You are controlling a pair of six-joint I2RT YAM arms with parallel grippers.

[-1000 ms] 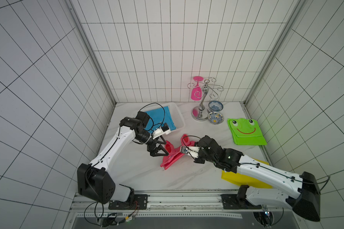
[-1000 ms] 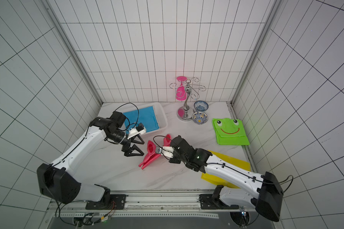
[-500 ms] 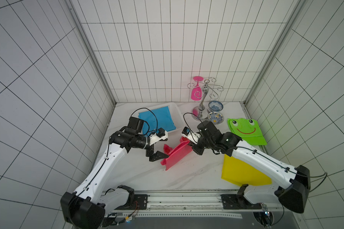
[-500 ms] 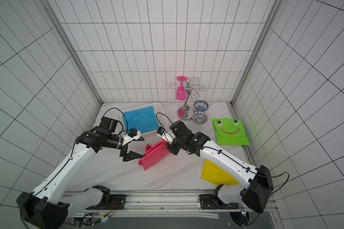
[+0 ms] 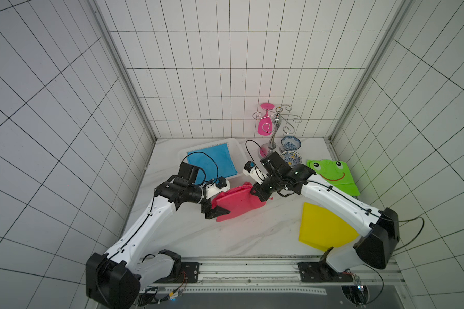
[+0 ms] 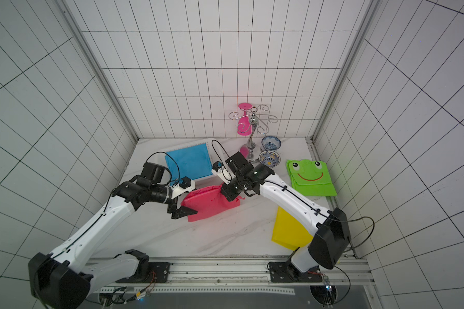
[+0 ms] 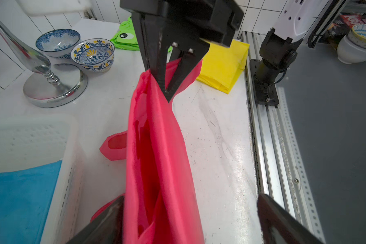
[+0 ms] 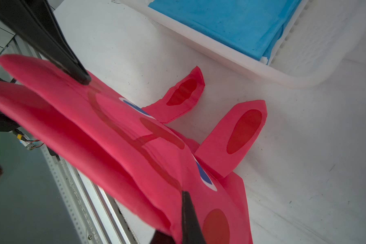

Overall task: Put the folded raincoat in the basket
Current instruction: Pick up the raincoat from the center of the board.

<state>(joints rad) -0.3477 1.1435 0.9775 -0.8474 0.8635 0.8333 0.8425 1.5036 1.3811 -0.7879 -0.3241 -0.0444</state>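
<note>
The folded raincoat [image 5: 236, 203] is pink-red with ear flaps [image 8: 241, 131]. It hangs above the table just in front of the basket [image 5: 240, 160], a white perforated one that holds a blue folded cloth [image 5: 212, 160]. My right gripper [image 5: 260, 196] is shut on the raincoat's far right end [image 7: 167, 93]. At the near left end is my left gripper [image 5: 220, 212]. In the left wrist view it is open [image 7: 188, 205], with the cloth [image 7: 156, 158] between its fingers against one of them. The basket wall [image 7: 57, 147] is close beside it.
A yellow folded raincoat [image 5: 322, 227] lies front right, partly under the right arm. A green frog one [image 5: 332, 176] lies at the right wall. Two patterned bowls [image 5: 291, 143] [image 5: 291, 157] and a chrome stand [image 5: 275, 128] with a pink glass [image 5: 265, 125] stand at the back.
My right gripper has lifted the raincoat and carried it back toward the basket. My left gripper has stayed by the raincoat's near end, which now lies between its fingers.
</note>
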